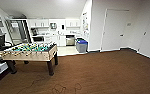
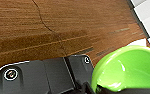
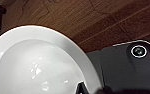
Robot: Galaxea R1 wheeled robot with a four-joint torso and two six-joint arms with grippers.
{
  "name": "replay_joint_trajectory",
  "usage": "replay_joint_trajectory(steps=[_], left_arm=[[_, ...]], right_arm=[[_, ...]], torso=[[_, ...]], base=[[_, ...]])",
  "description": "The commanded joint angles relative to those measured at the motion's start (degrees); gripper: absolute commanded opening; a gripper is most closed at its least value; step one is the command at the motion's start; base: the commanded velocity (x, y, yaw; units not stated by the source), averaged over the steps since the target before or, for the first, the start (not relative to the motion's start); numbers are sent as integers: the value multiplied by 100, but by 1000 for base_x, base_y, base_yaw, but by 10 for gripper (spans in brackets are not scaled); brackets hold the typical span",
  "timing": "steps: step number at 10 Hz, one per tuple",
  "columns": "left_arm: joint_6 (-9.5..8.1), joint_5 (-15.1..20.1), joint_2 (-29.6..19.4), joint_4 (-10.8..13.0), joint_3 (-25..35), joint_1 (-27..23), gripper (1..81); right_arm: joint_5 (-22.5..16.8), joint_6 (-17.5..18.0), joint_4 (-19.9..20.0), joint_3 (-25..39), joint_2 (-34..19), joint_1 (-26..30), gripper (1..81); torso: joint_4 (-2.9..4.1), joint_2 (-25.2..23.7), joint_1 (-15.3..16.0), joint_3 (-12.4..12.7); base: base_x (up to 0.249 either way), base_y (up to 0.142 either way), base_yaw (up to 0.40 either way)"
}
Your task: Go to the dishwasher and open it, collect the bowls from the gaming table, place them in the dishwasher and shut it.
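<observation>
Two bowls aboard: green bowl (image 2: 126, 70) at my left gripper, white bowl (image 3: 38, 65) at my right; grip unconfirmed. Advise level carriage toward dishwasher (image 1: 70, 40).

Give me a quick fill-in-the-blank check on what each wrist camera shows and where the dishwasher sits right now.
1. The bowl at the left wrist is ____ in colour.
2. The bowl at the right wrist is ____ in colour.
3. The dishwasher sits in the kitchen area beyond the ____ table.
4. The floor under both bowls is ____ wood-grain planking.

Missing words: green; white; foosball; brown
</observation>
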Motion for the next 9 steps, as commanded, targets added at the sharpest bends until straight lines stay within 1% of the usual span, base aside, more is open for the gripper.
replay_joint_trajectory(steps=[1, 3, 5, 9], left_arm=[[34, 75, -201, 79, 165, -363, 10], [34, 57, -201, 79, 165, -337, 10], [34, -66, -227, 79, 165, -311, 10], [34, -66, -236, 87, 165, -311, 10]], right_arm=[[-40, -2, -85, 115, -59, 433, 10], [-40, -2, -93, 106, -50, 424, 10], [-40, -2, -93, 89, -41, 415, 10], [-41, -2, -93, 89, -23, 415, 10]], torso=[[0, 0, 5, 5], [0, 2, 5, -37], [0, 2, 5, -30], [0, 2, 5, -30]], base=[[0, 0, 0], [0, 0, 0], [0, 0, 0], [0, 0, 0]])
